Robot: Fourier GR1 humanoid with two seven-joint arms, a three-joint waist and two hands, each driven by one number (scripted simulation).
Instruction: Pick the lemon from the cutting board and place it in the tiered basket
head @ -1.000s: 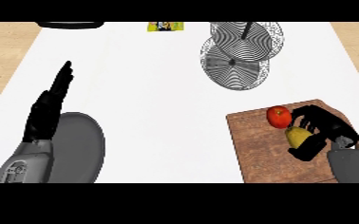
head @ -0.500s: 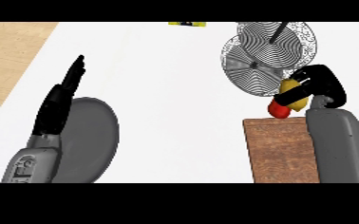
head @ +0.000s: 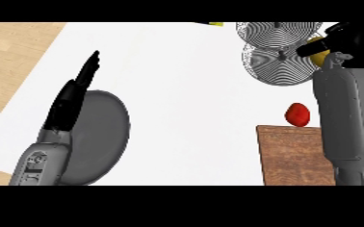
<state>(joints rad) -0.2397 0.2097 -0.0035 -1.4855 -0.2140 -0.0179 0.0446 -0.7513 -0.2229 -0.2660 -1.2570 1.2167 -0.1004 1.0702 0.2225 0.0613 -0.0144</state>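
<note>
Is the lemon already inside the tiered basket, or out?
Out: the right hand is curled round the lemon, held beside the tiered basket.

Bystanders on the white desk

A grey plate lies at about 8 o'clock, near the desk's left edge, partly covered from the left. A red fruit sits at about 3 o'clock, just off the far edge of the board; whether it touches that edge cannot be told. A small yellow item shows at 12 o'clock, cut by the view's top. Tan wood floor runs along the desk's left side, from 9 to 11 o'clock.
</note>
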